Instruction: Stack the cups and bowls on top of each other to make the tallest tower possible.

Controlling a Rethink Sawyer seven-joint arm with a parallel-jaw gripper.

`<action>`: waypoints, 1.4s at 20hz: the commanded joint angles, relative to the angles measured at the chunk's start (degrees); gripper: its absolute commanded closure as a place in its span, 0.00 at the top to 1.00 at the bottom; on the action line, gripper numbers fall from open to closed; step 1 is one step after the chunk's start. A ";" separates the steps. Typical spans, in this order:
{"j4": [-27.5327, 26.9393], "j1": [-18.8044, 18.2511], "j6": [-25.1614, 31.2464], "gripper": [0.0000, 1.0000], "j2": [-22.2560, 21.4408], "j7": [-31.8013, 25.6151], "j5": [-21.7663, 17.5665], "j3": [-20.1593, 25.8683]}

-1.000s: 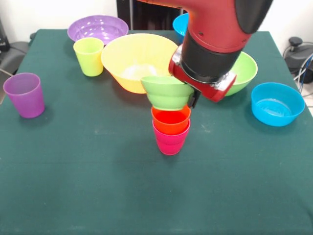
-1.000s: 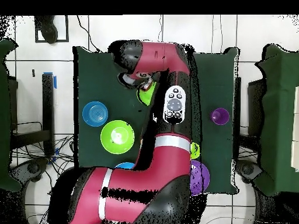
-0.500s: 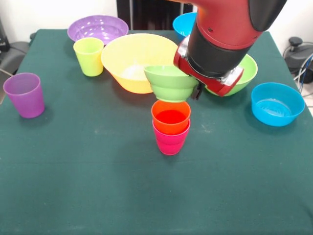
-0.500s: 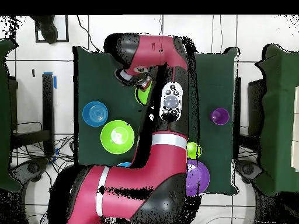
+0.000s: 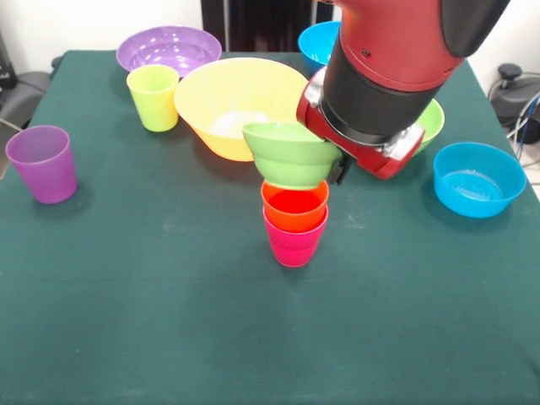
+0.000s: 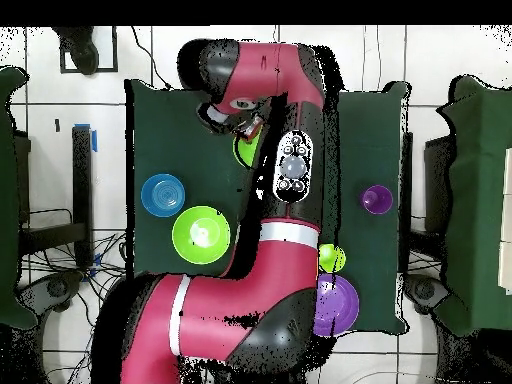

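Note:
The tower stands mid-table in the front view: an orange cup (image 5: 294, 205) nested in a red-pink cup (image 5: 294, 243). Right over the orange cup's rim is a small ribbed lime green bowl (image 5: 288, 153), slightly tilted; whether it touches the rim I cannot tell. My gripper (image 5: 336, 166) is shut on the bowl's right rim, and one dark finger shows there. In the overhead view the arm covers the tower. Only a part of the small green bowl (image 6: 246, 151) shows beside the gripper (image 6: 244, 125).
A purple cup (image 5: 41, 163) and a lime cup (image 5: 153, 97) stand at the left. Behind the tower are a large yellow bowl (image 5: 228, 97), a purple bowl (image 5: 169, 48), a blue bowl (image 5: 314, 40) and a medium green bowl (image 5: 430, 118). Another blue bowl (image 5: 478, 178) sits at the right.
The gripper lifted the small green bowl a little higher and moved it a short way across.

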 commanded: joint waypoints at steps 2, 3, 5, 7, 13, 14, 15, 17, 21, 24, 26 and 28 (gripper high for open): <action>-5.84 0.16 5.17 0.00 3.35 7.23 0.52 2.46; -5.24 0.46 4.97 0.00 2.95 7.56 0.74 2.25; -4.86 0.92 4.79 0.00 2.76 8.25 1.18 2.05; -4.30 1.31 4.28 0.00 2.42 8.61 1.43 1.79; 0.80 1.92 0.85 0.00 0.58 8.59 2.00 1.10; 1.61 2.01 0.47 0.00 0.24 8.43 2.07 0.88; 2.31 2.06 0.02 0.00 0.04 8.30 2.18 0.71; 3.53 2.05 -0.80 0.00 -0.32 7.87 2.35 0.36; 6.35 2.23 -2.60 0.00 -1.19 7.17 2.84 -0.17; 7.22 2.32 -3.46 0.00 -1.31 7.05 2.91 -0.48; 7.53 2.29 -4.07 0.00 -1.20 6.93 2.78 -0.59; 8.06 2.35 -4.46 0.00 -1.35 6.83 2.63 -0.69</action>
